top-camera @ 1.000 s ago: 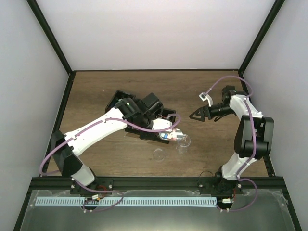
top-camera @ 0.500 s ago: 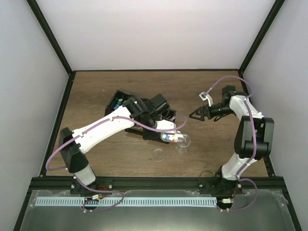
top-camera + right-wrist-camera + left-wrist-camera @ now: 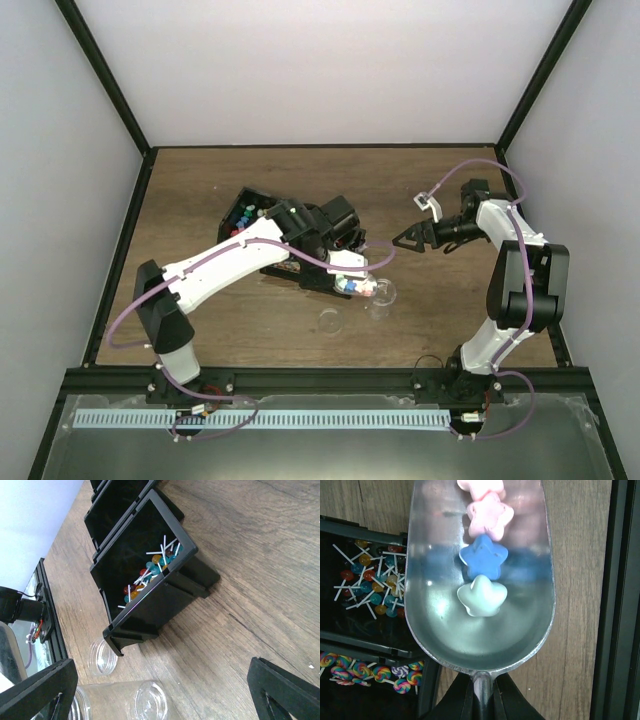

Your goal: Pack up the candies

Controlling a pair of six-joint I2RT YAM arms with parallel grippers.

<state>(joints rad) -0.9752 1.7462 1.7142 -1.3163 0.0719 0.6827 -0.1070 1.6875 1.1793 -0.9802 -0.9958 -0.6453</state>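
Note:
A silver metal scoop [image 3: 480,635] fills the left wrist view, and my left gripper [image 3: 482,700] is shut on its handle. Star-shaped candies lie in a row in the scoop: two pink, one blue [image 3: 483,556], one pale green [image 3: 481,596]. In the top view the scoop [image 3: 356,285] points its mouth at a small clear jar [image 3: 383,293] on the wooden table, with the left gripper [image 3: 335,252] behind it. My right gripper [image 3: 410,240] hovers open to the right of the jar, holding nothing. Its wrist view shows the jar [image 3: 125,700] between the spread fingers [image 3: 40,690].
A black divided bin [image 3: 243,196] of lollipops sits behind the left arm; its compartments show in both wrist views, bin [image 3: 365,647] and bin [image 3: 160,605]. A clear lid [image 3: 331,321] lies on the table to the left of the jar, lid [image 3: 102,655]. Black frame rails edge the table.
The left arm has swung to the right, uncovering more of the black bin, while the scoop stays by the jar. The right arm has barely moved.

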